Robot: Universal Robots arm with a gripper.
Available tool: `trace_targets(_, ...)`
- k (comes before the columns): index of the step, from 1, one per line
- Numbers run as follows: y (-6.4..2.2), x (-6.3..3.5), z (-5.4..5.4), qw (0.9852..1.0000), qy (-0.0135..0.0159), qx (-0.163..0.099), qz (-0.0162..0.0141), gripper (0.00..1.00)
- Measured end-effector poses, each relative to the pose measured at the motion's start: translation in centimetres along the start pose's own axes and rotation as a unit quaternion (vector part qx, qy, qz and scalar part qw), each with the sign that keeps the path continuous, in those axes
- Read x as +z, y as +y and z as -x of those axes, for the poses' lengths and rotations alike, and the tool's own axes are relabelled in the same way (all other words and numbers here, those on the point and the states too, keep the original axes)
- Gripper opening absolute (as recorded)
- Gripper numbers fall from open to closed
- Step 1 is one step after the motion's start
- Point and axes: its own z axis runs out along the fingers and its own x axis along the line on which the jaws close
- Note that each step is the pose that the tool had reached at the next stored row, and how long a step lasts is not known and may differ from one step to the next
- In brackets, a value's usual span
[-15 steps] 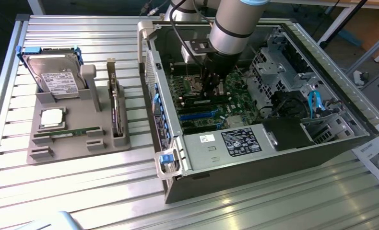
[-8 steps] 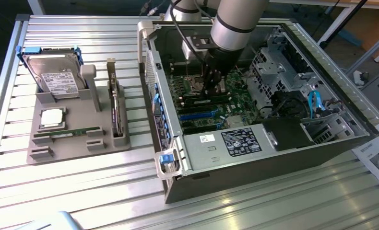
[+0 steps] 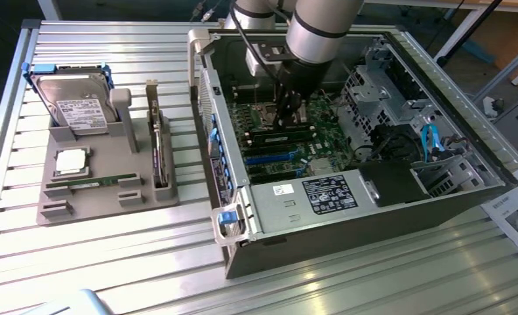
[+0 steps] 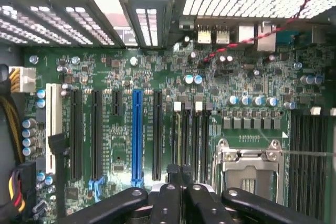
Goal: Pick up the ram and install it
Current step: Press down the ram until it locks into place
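Observation:
One ram (image 4: 179, 129) stands edge-up in the second memory slot on the green motherboard (image 4: 252, 85), next to the CPU socket (image 4: 252, 169). My gripper (image 4: 180, 170) is shut, fingertips (image 4: 173, 174) pressed together right over the near end of that stick; I cannot tell whether they touch it. In the exterior view the gripper (image 3: 290, 119) reaches down into the open computer case (image 3: 329, 197) over the memory slots. A second ram (image 3: 93, 182) stands on its long edge in the grey holder (image 3: 110, 197) at the exterior view's left.
The grey holder also carries a hard drive (image 3: 75, 105), a square silver CPU (image 3: 71, 162) and a dark expansion card (image 3: 159, 154) standing on edge. Case walls, a drive cage (image 3: 373, 92) and the power supply (image 3: 329, 193) surround the arm. Cables (image 4: 13, 129) lie beside the board.

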Motion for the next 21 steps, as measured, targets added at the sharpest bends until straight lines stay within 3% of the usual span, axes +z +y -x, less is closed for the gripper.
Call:
trace_targets(5,2.29,0.04,-0.1,1.0,-0.005,0.0,-0.002,0.1)
trace_targets(10,3.6,0.06,-0.1,1.0,-0.0071,0.0,-0.0036,0.1)
trace_targets(14,3.64,0.07,-0.1,1.0,-0.0071,0.0,-0.0038,0.1)
trace_targets(21,3.64,0.8,-0.2,1.0,-0.0071,0.0,-0.0066,0.1)
